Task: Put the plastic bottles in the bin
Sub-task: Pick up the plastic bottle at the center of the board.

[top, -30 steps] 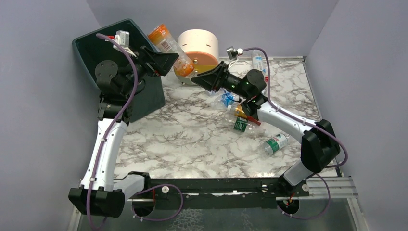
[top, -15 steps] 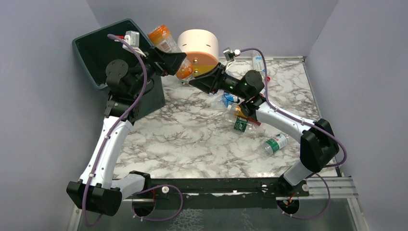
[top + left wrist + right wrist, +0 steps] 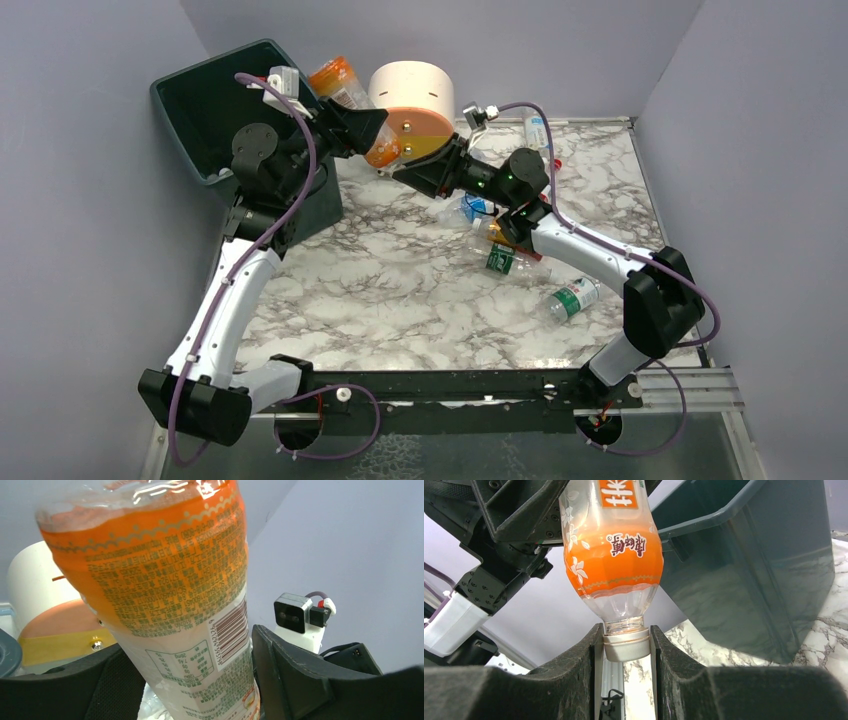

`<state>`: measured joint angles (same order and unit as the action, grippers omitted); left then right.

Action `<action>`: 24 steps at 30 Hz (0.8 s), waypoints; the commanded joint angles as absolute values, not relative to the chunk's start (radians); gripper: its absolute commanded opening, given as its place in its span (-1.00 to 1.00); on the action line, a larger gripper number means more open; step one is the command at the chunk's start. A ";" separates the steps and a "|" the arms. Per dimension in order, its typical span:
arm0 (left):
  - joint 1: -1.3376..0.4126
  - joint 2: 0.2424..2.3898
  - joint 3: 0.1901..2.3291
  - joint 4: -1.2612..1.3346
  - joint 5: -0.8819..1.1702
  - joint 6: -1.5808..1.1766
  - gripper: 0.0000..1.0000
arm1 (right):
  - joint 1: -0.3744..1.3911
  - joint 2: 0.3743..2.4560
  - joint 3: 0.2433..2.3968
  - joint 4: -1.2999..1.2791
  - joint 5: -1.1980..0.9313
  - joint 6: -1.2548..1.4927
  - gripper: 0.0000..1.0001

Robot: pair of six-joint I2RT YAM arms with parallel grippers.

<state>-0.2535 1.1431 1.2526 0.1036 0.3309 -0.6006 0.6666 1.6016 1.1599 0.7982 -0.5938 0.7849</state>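
I'm mid-handover with the orange bottle (image 3: 343, 84), which hangs cap-down in the air at upper centre of the overhead view, just right of the bin (image 3: 195, 105). The right gripper (image 3: 402, 170) is clamped on the white cap (image 3: 626, 649), one jaw pressed to each side. The left gripper (image 3: 362, 125) straddles the bottle's body. In its wrist view the fingers (image 3: 290, 680) sit against both sides of the label, so I judge that it has a grip too. As I see it, the step in hand is passing this bottle from right to left. Next, the right jaws need to let go of the cap and back off toward the centre of the frame. The left arm can then swing the bottle to the upper left, over the bin's mouth, and drop it. The other plastic bottles (image 3: 575, 297) lie on the marble table (image 3: 380, 290) at centre right and upper right, awaiting their turn.
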 commanded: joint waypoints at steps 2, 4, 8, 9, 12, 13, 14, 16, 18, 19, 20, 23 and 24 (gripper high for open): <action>-0.265 1.147 1.244 0.113 0.292 -0.580 0.36 | 0.673 1.598 1.143 0.847 -0.624 0.784 -0.49; -0.266 1.146 1.243 0.113 0.291 -0.578 0.30 | 0.673 1.598 1.142 0.846 -0.623 0.781 -0.48; -0.268 1.145 1.245 0.103 0.285 -0.570 0.19 | 0.673 1.597 1.140 0.842 -0.624 0.779 -0.42; -0.268 1.143 1.245 0.100 0.279 -0.569 0.18 | 0.673 1.597 1.137 0.842 -0.623 0.779 -0.40; -0.267 1.141 1.253 0.087 0.268 -0.555 0.17 | 0.673 1.597 1.135 0.837 -0.623 0.779 -0.28; -0.268 1.141 1.259 0.080 0.261 -0.547 0.17 | 0.673 1.596 1.134 0.835 -0.622 0.779 -0.23; -0.268 1.143 1.267 0.070 0.257 -0.539 0.17 | 0.673 1.595 1.133 0.833 -0.620 0.778 -0.15; -0.268 1.148 1.291 0.047 0.245 -0.515 0.17 | 0.673 1.592 1.128 0.822 -0.619 0.777 0.02; -0.268 1.154 1.314 0.025 0.236 -0.492 0.17 | 0.673 1.586 1.121 0.807 -0.612 0.771 0.17; -0.268 1.156 1.326 0.015 0.230 -0.481 0.17 | 0.673 1.581 1.117 0.799 -0.608 0.768 0.21; -0.268 1.161 1.337 0.005 0.226 -0.469 0.17 | 0.673 1.577 1.112 0.791 -0.604 0.764 0.24; -0.268 1.170 1.380 -0.020 0.212 -0.435 0.17 | 0.673 1.565 1.098 0.770 -0.596 0.753 0.39; -0.268 1.174 1.397 -0.031 0.204 -0.421 0.17 | 0.673 1.560 1.093 0.760 -0.595 0.749 0.54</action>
